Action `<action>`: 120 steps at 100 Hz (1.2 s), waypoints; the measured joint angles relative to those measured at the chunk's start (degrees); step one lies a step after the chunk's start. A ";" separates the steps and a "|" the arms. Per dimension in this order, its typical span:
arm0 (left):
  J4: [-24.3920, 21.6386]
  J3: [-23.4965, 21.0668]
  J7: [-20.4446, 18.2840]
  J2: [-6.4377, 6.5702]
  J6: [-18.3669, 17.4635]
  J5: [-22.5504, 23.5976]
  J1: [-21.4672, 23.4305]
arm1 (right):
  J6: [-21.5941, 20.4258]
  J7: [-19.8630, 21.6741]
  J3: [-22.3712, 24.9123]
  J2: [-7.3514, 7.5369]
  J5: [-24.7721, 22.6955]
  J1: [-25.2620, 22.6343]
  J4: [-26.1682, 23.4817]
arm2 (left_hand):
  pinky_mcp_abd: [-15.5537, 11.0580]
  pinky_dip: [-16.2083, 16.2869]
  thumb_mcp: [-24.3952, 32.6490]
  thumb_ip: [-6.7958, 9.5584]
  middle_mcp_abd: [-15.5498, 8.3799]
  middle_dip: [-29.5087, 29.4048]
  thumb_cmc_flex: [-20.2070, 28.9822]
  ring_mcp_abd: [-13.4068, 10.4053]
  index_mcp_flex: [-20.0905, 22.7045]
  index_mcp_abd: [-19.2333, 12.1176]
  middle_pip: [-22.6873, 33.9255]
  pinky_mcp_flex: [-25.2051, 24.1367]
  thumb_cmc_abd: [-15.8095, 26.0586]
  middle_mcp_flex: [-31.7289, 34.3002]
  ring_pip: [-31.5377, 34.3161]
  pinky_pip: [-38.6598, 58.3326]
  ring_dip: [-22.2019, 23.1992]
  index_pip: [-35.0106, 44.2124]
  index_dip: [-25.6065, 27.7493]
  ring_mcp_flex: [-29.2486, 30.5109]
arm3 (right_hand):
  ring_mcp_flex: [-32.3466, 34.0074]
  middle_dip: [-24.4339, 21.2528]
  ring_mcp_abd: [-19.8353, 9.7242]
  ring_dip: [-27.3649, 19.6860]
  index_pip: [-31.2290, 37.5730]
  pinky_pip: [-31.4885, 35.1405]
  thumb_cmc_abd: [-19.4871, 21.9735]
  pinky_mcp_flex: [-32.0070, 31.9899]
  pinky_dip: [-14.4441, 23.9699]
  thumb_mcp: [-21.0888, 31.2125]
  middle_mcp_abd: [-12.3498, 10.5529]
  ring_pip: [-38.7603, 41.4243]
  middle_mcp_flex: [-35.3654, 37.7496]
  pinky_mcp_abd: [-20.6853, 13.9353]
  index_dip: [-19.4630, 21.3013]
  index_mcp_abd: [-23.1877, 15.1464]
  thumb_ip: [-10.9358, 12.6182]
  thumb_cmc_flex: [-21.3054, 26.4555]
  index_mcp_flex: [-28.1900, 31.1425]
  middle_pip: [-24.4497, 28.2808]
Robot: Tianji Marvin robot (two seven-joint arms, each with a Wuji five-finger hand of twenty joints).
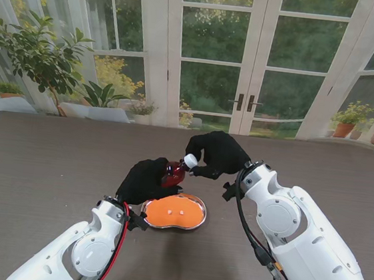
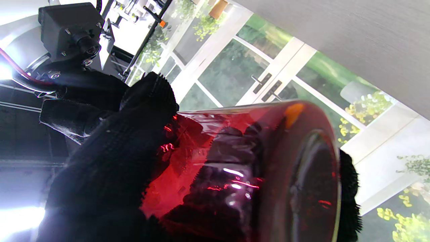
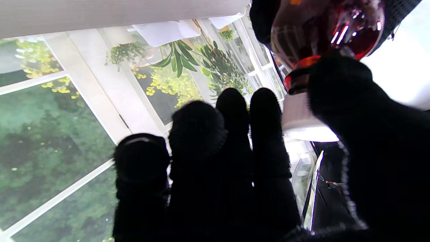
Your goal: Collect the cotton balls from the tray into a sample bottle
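Observation:
My left hand [image 1: 144, 181], in a black glove, is shut on a dark red sample bottle [image 1: 173, 174] held tilted above the table. The bottle's red glass body [image 2: 248, 174] fills the left wrist view, with my gloved fingers [image 2: 111, 168] wrapped around it. My right hand [image 1: 217, 154] pinches the bottle's white cap [image 1: 190, 160] between thumb and fingers; the cap [image 3: 299, 117] sits on the bottle neck [image 3: 322, 30] in the right wrist view. Nearer to me, a kidney-shaped metal tray [image 1: 195, 224] with an orange lining holds two small white cotton balls [image 1: 175, 212].
The brown table [image 1: 44, 165] stretches to both sides of the tray. Beyond its far edge are glass doors [image 1: 248, 66] and potted plants [image 1: 42, 58]. Cables run along my right forearm [image 1: 297, 238].

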 measured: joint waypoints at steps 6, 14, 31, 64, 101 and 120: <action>0.00 0.03 -0.01 0.00 0.00 0.00 0.00 | -0.13 -0.04 0.00 -0.01 0.00 0.04 0.09 | 0.00 0.00 0.00 0.00 0.00 0.00 0.00 0.00 0.00 0.00 0.00 0.00 0.00 0.00 0.00 0.00 0.00 0.00 -0.01 0.00 | 0.00 0.00 -0.01 0.00 1.31 0.00 -0.13 0.03 -0.01 0.13 0.00 0.15 0.00 0.00 0.02 0.00 -0.06 0.12 0.00 0.59; 0.01 0.06 -0.01 0.00 0.00 -0.02 -0.01 | -0.26 -0.52 -0.01 -0.08 0.00 0.07 0.27 | 0.00 0.00 0.00 0.00 0.00 0.00 0.00 0.00 -0.01 0.00 0.00 0.00 0.00 0.00 0.00 0.00 0.00 0.00 -0.03 0.00 | 0.00 0.22 -0.02 0.00 2.68 0.00 -0.86 0.25 -0.01 0.23 0.00 0.91 0.31 0.00 0.02 -0.66 -0.61 0.76 0.00 0.76; 0.03 0.06 -0.01 0.00 0.02 -0.03 -0.02 | -0.74 -1.78 -0.18 -0.31 -0.07 0.12 0.83 | 0.00 0.00 0.00 0.00 0.00 0.02 0.00 0.00 -0.01 0.00 0.00 0.00 0.00 0.00 0.00 0.00 0.00 0.02 -0.08 0.00 | 0.00 0.31 -0.04 0.00 5.69 0.00 -2.04 1.13 -0.01 0.28 -0.01 2.66 1.81 0.25 -1.57 -1.80 -1.91 1.70 0.09 1.19; 0.04 0.06 -0.02 0.00 0.13 -0.09 -0.03 | -0.95 -1.84 -0.03 -0.45 0.73 0.01 1.05 | 0.00 0.00 0.00 0.00 0.00 0.03 0.00 0.00 -0.02 0.00 0.00 0.00 0.00 0.00 0.00 0.00 0.00 0.10 -0.47 0.00 | 0.01 0.55 -0.04 0.01 9.86 0.14 -0.26 2.14 -0.69 -0.27 -0.16 4.45 4.38 0.40 -6.28 -2.86 -3.74 3.48 1.13 1.31; -0.01 -0.04 -0.06 0.03 0.33 -0.13 -0.03 | -0.80 -0.50 0.18 -0.42 2.55 -0.32 1.16 | 0.00 -0.01 0.00 0.01 0.00 0.05 0.00 0.00 -0.18 0.00 0.00 0.00 0.04 0.00 -0.01 0.00 0.00 0.60 -0.66 0.00 | 0.01 0.55 0.11 0.02 9.70 0.19 6.31 2.16 -0.69 -2.38 -0.16 4.49 4.53 1.04 -7.17 -2.33 -3.94 3.37 1.21 0.61; -0.05 -0.06 -0.18 0.05 0.36 -0.12 -0.03 | -0.66 -0.03 0.33 -0.41 3.49 -0.50 1.16 | 0.00 -0.01 0.00 0.01 0.00 0.05 0.00 0.00 -0.19 0.00 0.00 0.00 0.05 0.00 -0.04 0.00 0.00 0.62 -0.67 0.00 | 0.01 0.55 0.19 0.02 9.70 0.19 7.00 2.16 -0.69 -2.46 -0.16 4.49 5.00 1.05 -7.17 -2.27 -3.95 3.37 1.20 0.55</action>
